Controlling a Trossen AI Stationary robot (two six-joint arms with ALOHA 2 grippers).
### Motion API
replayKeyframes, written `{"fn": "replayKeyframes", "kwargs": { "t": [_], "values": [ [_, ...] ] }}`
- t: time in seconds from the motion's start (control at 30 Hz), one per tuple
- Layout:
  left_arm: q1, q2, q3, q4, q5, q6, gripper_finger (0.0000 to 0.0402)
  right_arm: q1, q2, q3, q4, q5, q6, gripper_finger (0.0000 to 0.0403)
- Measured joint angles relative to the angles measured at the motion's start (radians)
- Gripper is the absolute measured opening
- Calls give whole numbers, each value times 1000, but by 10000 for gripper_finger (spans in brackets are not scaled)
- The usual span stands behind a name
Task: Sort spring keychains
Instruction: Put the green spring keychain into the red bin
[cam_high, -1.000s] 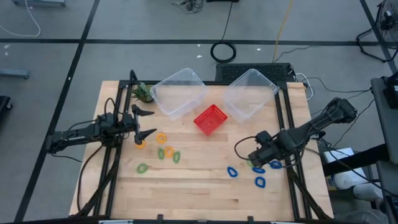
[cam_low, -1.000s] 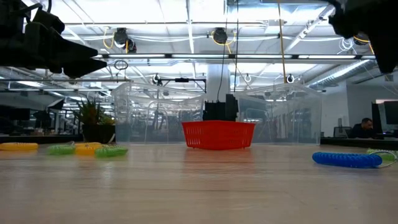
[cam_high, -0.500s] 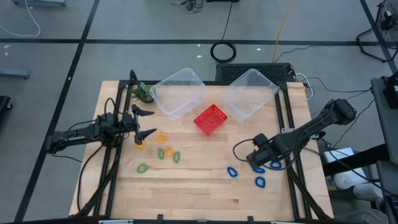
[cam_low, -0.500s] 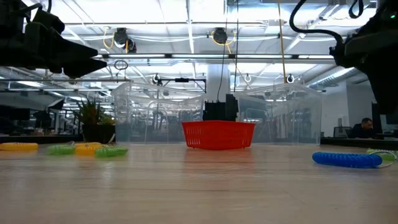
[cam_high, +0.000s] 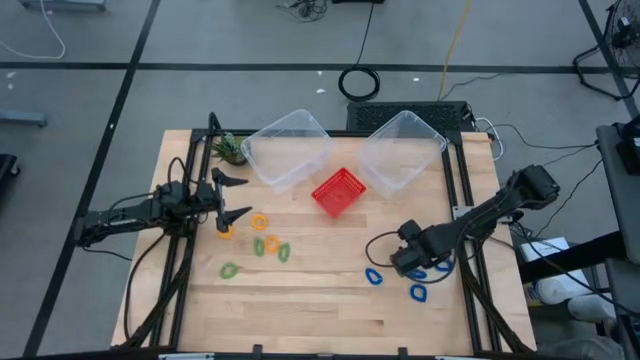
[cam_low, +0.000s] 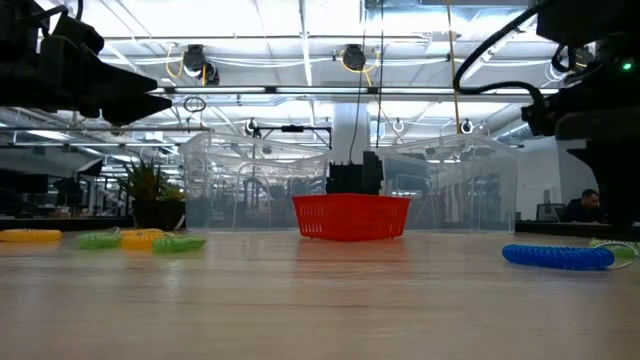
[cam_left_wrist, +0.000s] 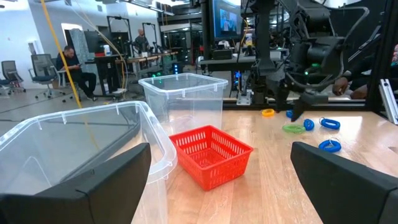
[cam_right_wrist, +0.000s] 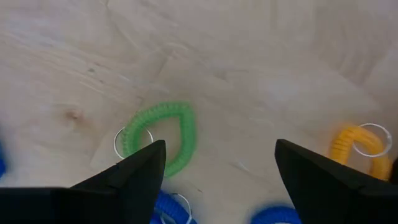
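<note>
Fingers of the right gripper (cam_right_wrist: 214, 180) stand wide apart and empty, pointed down at the surface (cam_high: 320, 300) over a green keychain (cam_right_wrist: 160, 135) — with an orange-yellow keychain (cam_right_wrist: 360, 149) off to one side and blue coils at the edge of that wrist view. Seen from above, this gripper (cam_high: 405, 262) hangs well to the right of the red basket (cam_high: 338, 192) and nearer the front edge, above the blue keychains (cam_high: 374, 277). The left gripper (cam_high: 228, 198) waits well left of the red basket, its fingers (cam_left_wrist: 74, 180) also spread wide and holding nothing.

By my judgement the step in hand is the approach for a first pick: the right arm is lining up on a loop, most likely the green one between its fingers. The next move calls for a drop straight down until the tips straddle the coil, then a close on it; the loops lie close together, so a neighbour could be nudged.

Another group of green and orange-yellow keychains (cam_high: 270, 246) lies left of the red basket and toward the front. All three containers look empty — the red basket, the clear bin (cam_high: 287, 148) behind it to the left, and the second clear bin (cam_high: 402, 150) behind it to the right.
</note>
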Motion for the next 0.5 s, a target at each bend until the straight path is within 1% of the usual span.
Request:
{"fn": "replayKeyframes", "kwargs": {
  "t": [0.2, 0.5],
  "values": [
    [0, 0, 0, 0, 0, 0, 395, -1, 57, 0, 30, 1, -21, 285],
    [0, 0, 0, 0, 0, 0, 395, -13, 113, 2, 62, 2, -42, 253]
  ]
}}
